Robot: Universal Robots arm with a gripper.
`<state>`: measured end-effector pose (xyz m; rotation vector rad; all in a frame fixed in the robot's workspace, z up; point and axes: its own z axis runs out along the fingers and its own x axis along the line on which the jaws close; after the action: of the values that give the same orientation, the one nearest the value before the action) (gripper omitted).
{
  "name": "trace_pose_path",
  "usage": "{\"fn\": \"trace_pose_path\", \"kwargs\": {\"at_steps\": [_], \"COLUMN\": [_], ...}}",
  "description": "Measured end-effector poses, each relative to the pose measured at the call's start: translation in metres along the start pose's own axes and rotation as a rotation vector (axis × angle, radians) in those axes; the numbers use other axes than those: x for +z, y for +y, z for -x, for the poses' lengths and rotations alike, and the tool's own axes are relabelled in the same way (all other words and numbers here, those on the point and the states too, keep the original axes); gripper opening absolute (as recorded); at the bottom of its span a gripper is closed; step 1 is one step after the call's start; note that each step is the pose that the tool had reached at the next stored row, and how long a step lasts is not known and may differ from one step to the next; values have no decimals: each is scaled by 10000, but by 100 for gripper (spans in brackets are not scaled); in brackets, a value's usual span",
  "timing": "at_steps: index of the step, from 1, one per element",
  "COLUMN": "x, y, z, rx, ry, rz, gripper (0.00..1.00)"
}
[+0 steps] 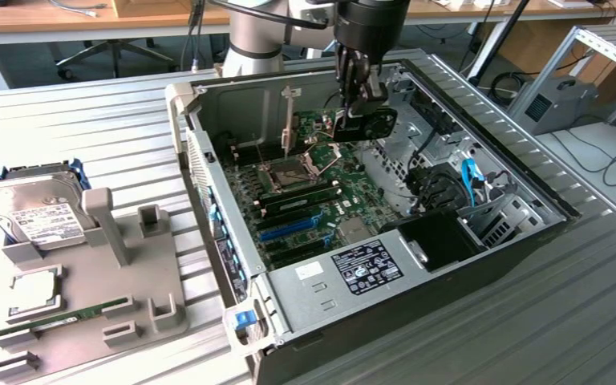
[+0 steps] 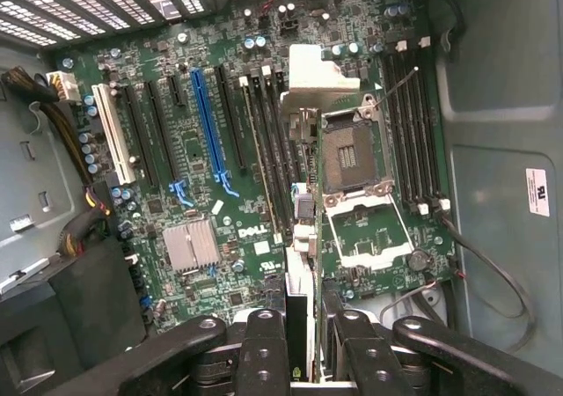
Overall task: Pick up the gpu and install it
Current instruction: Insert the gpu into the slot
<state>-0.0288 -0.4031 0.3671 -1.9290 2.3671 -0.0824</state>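
The gpu (image 1: 366, 125), a green card with a round black fan, hangs upright inside the open computer case (image 1: 212, 200), above the motherboard (image 1: 305, 180). My gripper (image 1: 355, 95) comes down from above and is shut on the card's top edge. In the wrist view the gpu (image 2: 302, 238) appears edge-on between my two black fingers (image 2: 264, 352), with its pale metal bracket (image 2: 321, 69) at the far end. It hovers over the area between the memory slots and the bare CPU socket (image 2: 350, 158), off to one side of the long blue slot (image 2: 211, 123).
A grey fixture plate (image 1: 126, 305) on the exterior view's left carries a silver hard drive (image 1: 35, 212), a square chip (image 1: 35, 289) and a memory stick (image 1: 67, 314). The case also holds a power supply (image 1: 362, 269), a black fan and cables (image 1: 442, 188).
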Motion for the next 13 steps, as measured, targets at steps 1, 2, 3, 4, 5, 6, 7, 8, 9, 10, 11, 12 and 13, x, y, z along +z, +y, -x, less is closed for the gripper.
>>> {"fn": "trace_pose_path", "kwargs": {"at_steps": [1, 2, 3, 4, 5, 6, 7, 8, 9, 10, 11, 12, 13], "x": [0, 0, 0, 0, 0, 0, 0, 0, 0, 0, 0, 0, 0], "y": [0, 0, 0, 0, 0, 0, 0, 0, 0, 0, 0, 0, 0], "z": [0, 0, 0, 0, 0, 0, 0, 0, 0, 0, 0, 0, 0], "rx": [-28, -54, -84, -112, -135, -161, -224, -247, -277, -316, -351, -378, -403], "ry": [-3, -6, -8, -11, -14, -16, -21, -24, -27, -31, -35, -37, -39], "rz": [1, 2, 3, 4, 4, 5, 8, 8, 9, 11, 12, 13, 14], "gripper": [26, 26, 26, 26, 26, 26, 26, 26, 26, 26, 26, 26, 26]}}
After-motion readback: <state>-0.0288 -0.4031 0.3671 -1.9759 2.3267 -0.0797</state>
